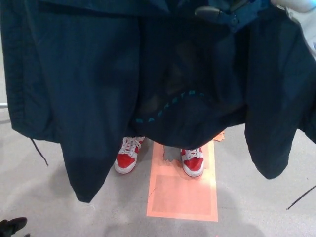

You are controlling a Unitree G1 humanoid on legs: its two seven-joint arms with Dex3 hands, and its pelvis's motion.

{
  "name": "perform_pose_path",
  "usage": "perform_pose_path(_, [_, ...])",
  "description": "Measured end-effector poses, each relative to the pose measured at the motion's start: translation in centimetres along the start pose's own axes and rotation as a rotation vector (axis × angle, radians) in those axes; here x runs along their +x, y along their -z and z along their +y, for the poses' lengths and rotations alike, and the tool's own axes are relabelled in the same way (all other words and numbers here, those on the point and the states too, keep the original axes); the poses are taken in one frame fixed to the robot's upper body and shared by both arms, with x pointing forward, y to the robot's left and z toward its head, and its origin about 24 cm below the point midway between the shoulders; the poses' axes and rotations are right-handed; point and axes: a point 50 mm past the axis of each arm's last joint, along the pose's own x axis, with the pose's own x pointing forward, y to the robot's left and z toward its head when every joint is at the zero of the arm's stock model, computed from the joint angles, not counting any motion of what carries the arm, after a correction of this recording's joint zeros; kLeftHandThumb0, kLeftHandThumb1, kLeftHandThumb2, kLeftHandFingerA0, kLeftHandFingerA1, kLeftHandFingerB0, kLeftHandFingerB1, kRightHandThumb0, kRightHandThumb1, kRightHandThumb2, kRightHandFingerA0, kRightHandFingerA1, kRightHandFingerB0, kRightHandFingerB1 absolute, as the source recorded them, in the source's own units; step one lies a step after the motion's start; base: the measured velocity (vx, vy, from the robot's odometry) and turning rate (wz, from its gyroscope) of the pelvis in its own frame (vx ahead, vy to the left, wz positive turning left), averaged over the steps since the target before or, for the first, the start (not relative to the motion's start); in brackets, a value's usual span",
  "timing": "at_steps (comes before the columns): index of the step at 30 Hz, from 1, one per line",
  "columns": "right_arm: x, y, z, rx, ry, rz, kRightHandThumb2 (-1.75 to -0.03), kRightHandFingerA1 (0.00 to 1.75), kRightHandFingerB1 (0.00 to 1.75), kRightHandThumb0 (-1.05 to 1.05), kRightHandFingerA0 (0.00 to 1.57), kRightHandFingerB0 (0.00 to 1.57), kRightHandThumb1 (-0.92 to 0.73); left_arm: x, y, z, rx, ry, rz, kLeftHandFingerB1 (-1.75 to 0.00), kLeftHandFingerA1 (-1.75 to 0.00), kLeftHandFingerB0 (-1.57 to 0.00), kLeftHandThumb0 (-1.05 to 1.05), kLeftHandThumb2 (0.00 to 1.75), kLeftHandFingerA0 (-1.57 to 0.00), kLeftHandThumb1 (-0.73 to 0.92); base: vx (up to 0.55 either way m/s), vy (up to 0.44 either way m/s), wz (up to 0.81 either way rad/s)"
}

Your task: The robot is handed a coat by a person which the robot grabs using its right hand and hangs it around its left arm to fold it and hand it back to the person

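Coat (98, 74) fills view; right hand (213, 11) at top edge against fabric, grip impossible to tell.

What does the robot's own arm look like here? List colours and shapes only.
Only a little shows, at the top right: a rounded white shell of the right arm and a dark grey, rounded part, probably the right hand; at the bottom left: black fingertips. No cables or markings visible.

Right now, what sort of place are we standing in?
Probably an indoor test or demo space; the dark coat hides most of it. Clues: smooth grey floor, an orange rectangular floor marker, and a person's red and white sneakers at its far end.
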Motion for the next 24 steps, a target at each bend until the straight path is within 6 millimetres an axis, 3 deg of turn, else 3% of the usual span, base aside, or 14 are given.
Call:
perform_pose_path(3, [0.2,-0.6,-0.7,-0.045,-0.046,0.022,-1.00,0.03,0.01,-0.98,0.00,0.00,-0.59,0.0,0.1,-0.1,-0.003,0.006,-0.003,-0.47,-0.48,0.00,-0.34,1.14,0.00,0.57,0.00,0.000,0.00])
perform_pose_path(4, [0.2,-0.8,-1.0,-0.063,-0.065,0.033,-0.63,0.08,0.01,-0.97,0.00,0.00,-0.73,0.0,0.0,-0.2,-0.005,0.008,-0.006,-0.48,-0.48,0.00,-0.35,1.13,0.00,0.56,0.00,0.000,0.00])
perform_pose_path(6, [0.2,-1.2,-1.7,-0.097,-0.095,0.051,-0.63,0.08,0.01,-0.97,0.00,0.00,-0.73,0.0,0.1,-0.3,-0.012,0.012,-0.012,-0.48,-0.48,0.00,-0.35,1.13,0.00,0.56,0.00,0.000,0.00])
perform_pose_path(7, [0.2,-1.5,-2.2,-0.117,-0.106,0.062,-1.00,0.05,0.03,-0.95,0.00,0.00,-0.60,-0.1,0.1,-0.4,-0.018,0.013,-0.016,-0.48,-0.48,0.00,-0.35,1.12,0.00,0.56,0.00,0.000,0.00])
perform_pose_path(12, [-0.1,-3.1,-4.5,-0.214,-0.135,0.115,-1.00,0.02,0.00,-0.98,0.00,0.00,-0.63,-0.3,0.3,-0.4,-0.046,0.017,-0.036,-0.48,-0.47,0.00,-0.35,1.11,0.00,0.54,0.00,0.000,0.00])
perform_pose_path(13, [-0.2,-3.3,-4.9,-0.229,-0.138,0.128,-0.92,0.00,0.00,-0.93,0.00,0.00,-0.58,-0.3,0.2,-0.4,-0.048,0.020,-0.042,-0.25,-0.31,-0.10,-0.77,0.72,-0.18,0.92,0.00,0.000,0.00])
perform_pose_path(14, [-0.2,-3.4,-5.1,-0.238,-0.144,0.140,-0.99,0.01,0.00,-0.97,0.00,0.00,-0.61,-0.4,0.2,-0.4,-0.049,0.022,-0.045,-0.37,-0.41,-0.06,-0.76,1.03,-0.10,0.78,0.00,0.000,0.00])
perform_pose_path(15, [-0.1,-3.5,-5.2,-0.245,-0.150,0.156,-0.97,0.01,0.00,-0.97,0.00,0.00,-0.61,-0.4,0.2,-0.4,-0.049,0.026,-0.050,-0.48,-0.47,0.00,-0.35,1.12,0.00,0.55,0.00,0.000,0.00])
perform_pose_path(19, [0.1,-3.4,-5.5,-0.274,-0.164,0.221,-0.96,0.01,0.00,-0.94,0.00,0.00,-0.57,-0.5,0.3,-0.4,-0.055,0.035,-0.056,-0.48,-0.47,0.00,-0.35,1.11,0.00,0.54,0.00,0.000,0.00])
perform_pose_path(20, [0.1,-3.5,-5.6,-0.279,-0.166,0.231,-0.92,0.00,0.00,-0.93,0.00,0.00,-0.55,-0.5,0.3,-0.4,-0.055,0.036,-0.055,-0.33,-0.43,-0.05,-0.78,1.06,-0.12,0.78,0.00,0.000,0.00])
perform_pose_path(21, [0.2,-3.4,-5.6,-0.289,-0.169,0.249,-0.61,0.00,0.00,-0.90,0.00,0.00,-0.68,-0.5,0.3,-0.4,-0.056,0.038,-0.053,-0.48,-0.47,0.00,-0.36,1.11,0.00,0.53,0.00,0.000,0.00])
perform_pose_path(22, [0.2,-3.4,-5.6,-0.297,-0.171,0.260,-0.61,0.00,0.00,-0.90,0.00,0.00,-0.68,-0.5,0.3,-0.5,-0.056,0.039,-0.053,-0.48,-0.47,0.00,-0.36,1.11,0.00,0.53,0.00,0.000,0.00])
perform_pose_path(23, [0.3,-3.3,-5.6,-0.308,-0.174,0.279,-0.94,0.01,0.00,-0.92,0.00,0.00,-0.56,-0.5,0.3,-0.5,-0.056,0.041,-0.053,-0.23,-0.34,-0.07,-0.78,0.73,-0.22,0.91,0.00,0.000,0.00])
perform_pose_path(24, [0.3,-3.1,-5.6,-0.315,-0.177,0.296,-0.93,0.01,0.00,-0.92,0.00,0.00,-0.56,-0.5,0.3,-0.5,-0.057,0.044,-0.053,-0.23,-0.34,-0.07,-0.79,0.74,-0.23,0.91,0.00,0.000,0.00])
